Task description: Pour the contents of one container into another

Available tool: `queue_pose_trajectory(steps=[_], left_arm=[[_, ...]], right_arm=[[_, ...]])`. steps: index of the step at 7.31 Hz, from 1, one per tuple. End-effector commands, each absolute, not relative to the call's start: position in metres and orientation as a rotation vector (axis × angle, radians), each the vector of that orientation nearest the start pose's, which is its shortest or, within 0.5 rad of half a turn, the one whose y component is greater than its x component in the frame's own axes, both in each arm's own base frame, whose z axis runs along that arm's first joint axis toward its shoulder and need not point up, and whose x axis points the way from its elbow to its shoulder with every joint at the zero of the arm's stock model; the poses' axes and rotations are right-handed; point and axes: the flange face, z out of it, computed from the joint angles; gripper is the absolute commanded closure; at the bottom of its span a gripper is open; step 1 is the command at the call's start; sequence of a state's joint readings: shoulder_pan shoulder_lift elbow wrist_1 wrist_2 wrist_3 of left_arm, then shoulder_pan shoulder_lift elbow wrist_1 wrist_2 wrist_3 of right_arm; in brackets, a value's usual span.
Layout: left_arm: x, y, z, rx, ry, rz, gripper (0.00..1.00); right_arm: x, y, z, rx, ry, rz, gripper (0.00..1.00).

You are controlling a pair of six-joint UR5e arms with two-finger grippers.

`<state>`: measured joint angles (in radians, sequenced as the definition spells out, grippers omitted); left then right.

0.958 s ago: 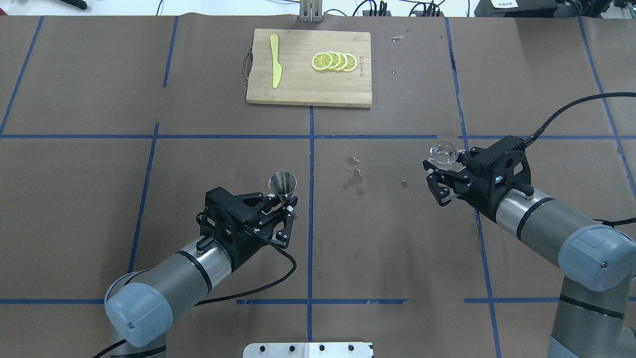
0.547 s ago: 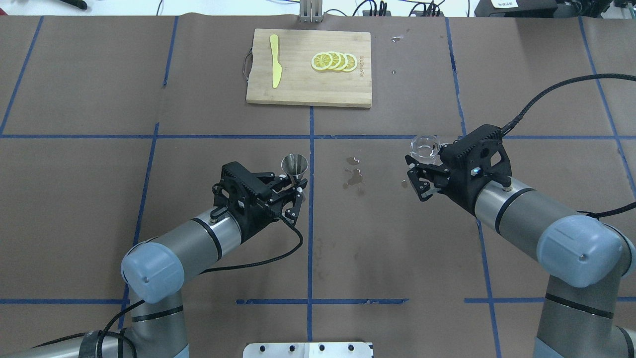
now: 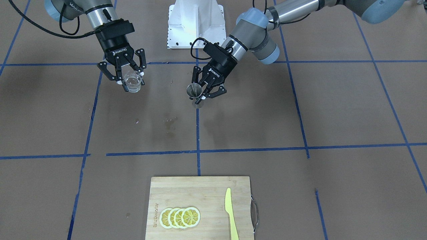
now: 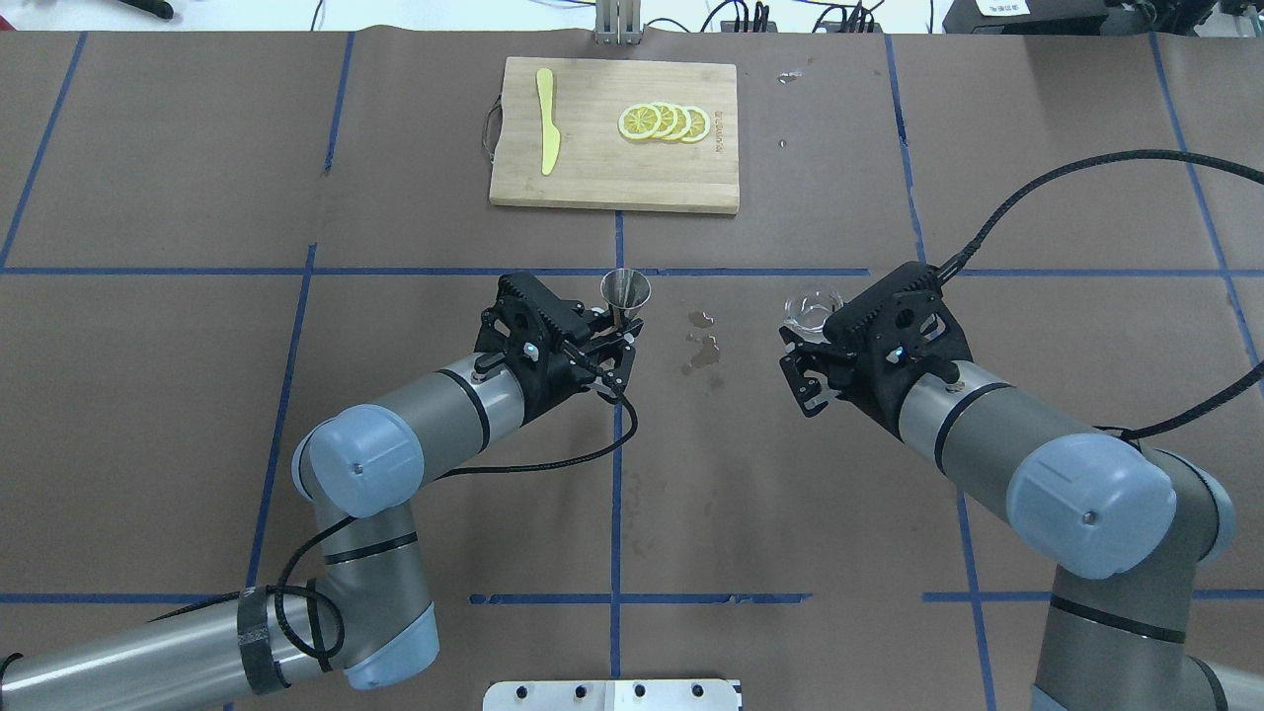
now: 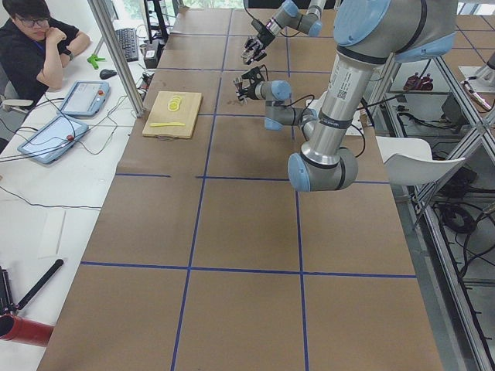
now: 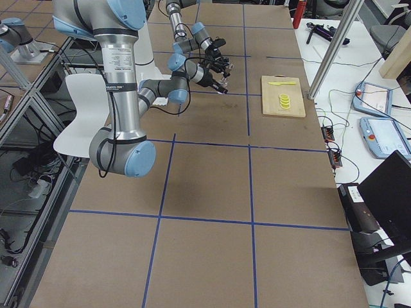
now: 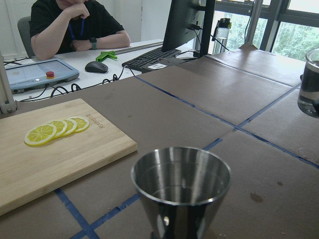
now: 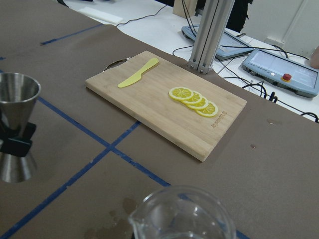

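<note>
Left gripper (image 4: 614, 334): closed on the waist of the steel jigger (image 4: 626, 292), which stands upright just ahead of its fingertips. Right gripper (image 4: 802, 341): closed on the glass beaker (image 4: 813, 308), also upright, just beyond its fingers. The vessels are well apart. Judged step: bringing them together, with the pour not yet begun. The next move calls for setting one lip over the other's mouth, then a controlled tilt.

Brown desk (image 4: 148, 395) with blue grid lines (image 4: 148, 270); tan board (image 4: 592, 178), yellow slices (image 4: 664, 121) and knife (image 4: 546, 118); silver jigger (image 4: 626, 290); clear glass (image 4: 811, 307).
</note>
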<state>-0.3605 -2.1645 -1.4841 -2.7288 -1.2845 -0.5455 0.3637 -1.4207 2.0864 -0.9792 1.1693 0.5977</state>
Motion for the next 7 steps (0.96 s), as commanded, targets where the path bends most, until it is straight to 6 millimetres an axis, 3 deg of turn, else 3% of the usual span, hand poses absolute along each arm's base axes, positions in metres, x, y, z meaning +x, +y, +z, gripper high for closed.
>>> queue_pose_trajectory(steps=[1,3,5,7], left_arm=[[0.584,-0.398,0.213,1.217,1.123,0.272,1.00],[0.589,-0.399,0.203,1.222,1.131,0.269,1.00],[0.591,-0.397,0.198,1.218,1.148,0.284,1.00],[0.591,-0.395,0.193,1.215,1.173,0.299,1.00]], right_arm=[[-0.418,-0.331,0.245,1.049,-0.753,-0.324,1.00],[-0.431,-0.334,0.218,1.034,-0.727,-0.337,1.00],[-0.429,-0.339,0.218,1.032,-0.706,-0.330,1.00],[-0.415,-0.358,0.219,1.042,-0.679,-0.294,1.00]])
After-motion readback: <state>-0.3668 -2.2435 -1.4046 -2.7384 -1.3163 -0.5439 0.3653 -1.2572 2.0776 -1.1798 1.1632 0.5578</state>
